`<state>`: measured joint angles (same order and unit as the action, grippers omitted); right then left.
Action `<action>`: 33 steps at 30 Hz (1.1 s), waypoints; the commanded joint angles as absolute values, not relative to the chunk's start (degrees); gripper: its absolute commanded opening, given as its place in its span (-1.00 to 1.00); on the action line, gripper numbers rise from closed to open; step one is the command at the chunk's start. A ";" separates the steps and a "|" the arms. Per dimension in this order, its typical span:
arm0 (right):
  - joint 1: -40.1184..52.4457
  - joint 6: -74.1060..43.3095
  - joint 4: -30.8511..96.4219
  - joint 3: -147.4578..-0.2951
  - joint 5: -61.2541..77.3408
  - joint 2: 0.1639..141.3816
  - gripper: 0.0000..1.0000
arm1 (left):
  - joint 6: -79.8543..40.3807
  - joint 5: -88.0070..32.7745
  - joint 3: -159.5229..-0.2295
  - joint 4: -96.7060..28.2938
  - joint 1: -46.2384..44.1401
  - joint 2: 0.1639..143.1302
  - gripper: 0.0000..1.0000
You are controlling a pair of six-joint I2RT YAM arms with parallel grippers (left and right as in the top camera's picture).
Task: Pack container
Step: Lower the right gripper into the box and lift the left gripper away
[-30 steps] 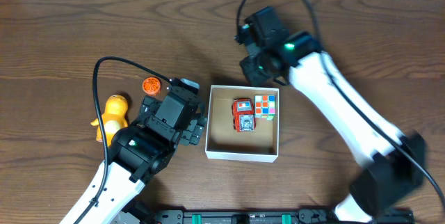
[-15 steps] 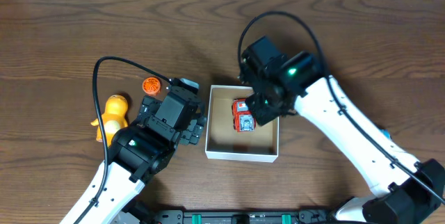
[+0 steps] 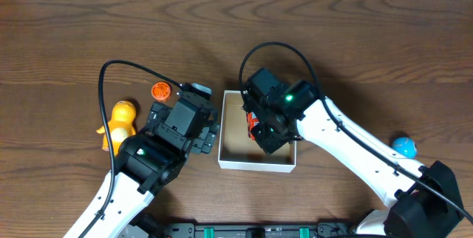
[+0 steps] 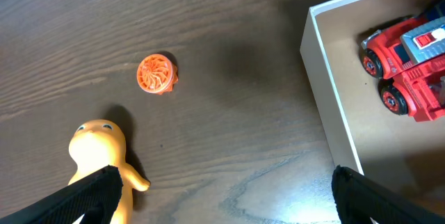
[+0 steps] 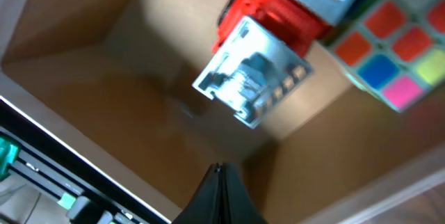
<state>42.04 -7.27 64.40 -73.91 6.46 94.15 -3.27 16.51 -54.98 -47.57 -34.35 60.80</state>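
Overhead: the container [image 3: 257,163], a shallow square box with thin white card walls and a tan floor, is sitting mid-tabletop [image 3: 74,31]. The right tool [image 3: 270,136] is hanging over its inside, covering most of a red truck [image 3: 252,123]. The left tool [image 3: 210,139] is hovering outside, just beside the left wall. Three toys are lying loose. A yellow duck [image 3: 117,123] and a ribbed orange disc [image 3: 161,90] are off to the left, nearer the left arm. A blue ball [image 3: 403,147] is on the right, nearer the right arm. The duck's long axis is running roughly toward and away from the robot's edge of the tabletop.

Left wrist: the left tool is standing wide, nothing between its fingers [image 4: 90,196]. The duck, smooth, rounded and rubbery-looking, is lying on the side away from the container wall, with the round, radially ribbed disc just past it. The hard plastic truck is showing inside the box. The duck or disc probably comes next, so this tool would be heading away from the container.

Right wrist: the right tool's fingers are pressing together on nothing, pointing at bare tan floor. The truck's silver front is facing them, and a glossy puzzle cube [image 5: 389,50] is lying just beside it.
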 commanded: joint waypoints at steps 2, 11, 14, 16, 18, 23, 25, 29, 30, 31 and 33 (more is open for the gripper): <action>43.13 -7.60 62.24 -71.35 6.92 94.52 -0.98 | -4.43 17.23 -54.98 -47.64 -34.30 60.42 0.96; 43.27 -6.57 59.07 -68.51 6.92 94.83 -0.97 | -5.13 17.28 -54.98 -47.44 -34.28 60.42 0.96; 43.27 -6.59 58.15 -68.49 6.92 95.07 -0.97 | -7.81 17.30 -54.98 -47.37 -32.95 60.42 0.96; 43.27 -6.59 57.58 -68.49 6.92 95.24 -0.97 | -8.36 17.28 -54.98 -47.37 -30.85 60.42 0.96; 43.27 -6.59 57.14 -68.49 6.92 95.42 -0.97 | -8.34 17.26 -54.98 -47.40 -28.23 60.42 0.96; 43.27 -6.59 56.93 -68.49 6.92 95.70 -0.98 | -8.32 17.21 -54.98 -47.40 -20.29 60.42 0.96; 43.27 -6.59 56.82 -68.49 6.92 95.72 -0.97 | -8.34 17.19 -54.98 -47.40 -17.23 60.42 0.96; 43.27 -6.59 56.10 -68.45 6.92 95.74 -0.98 | -8.49 14.81 -54.98 -47.42 -12.80 60.42 0.96; 43.27 -6.59 55.83 -68.45 6.92 95.74 -0.97 | -8.47 14.13 -54.98 -47.42 -12.05 60.42 0.96; 43.27 -6.59 55.42 -68.45 6.92 95.74 -0.97 | -8.47 13.45 -54.98 -47.44 -11.29 60.42 0.96; 43.27 -6.59 54.57 -68.45 6.92 95.77 -0.97 | -8.49 12.86 -54.98 -47.44 -10.68 60.42 0.96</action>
<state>42.76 -7.14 55.27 -68.73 6.66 95.24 -7.75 14.90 -54.98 -47.46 -11.77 60.80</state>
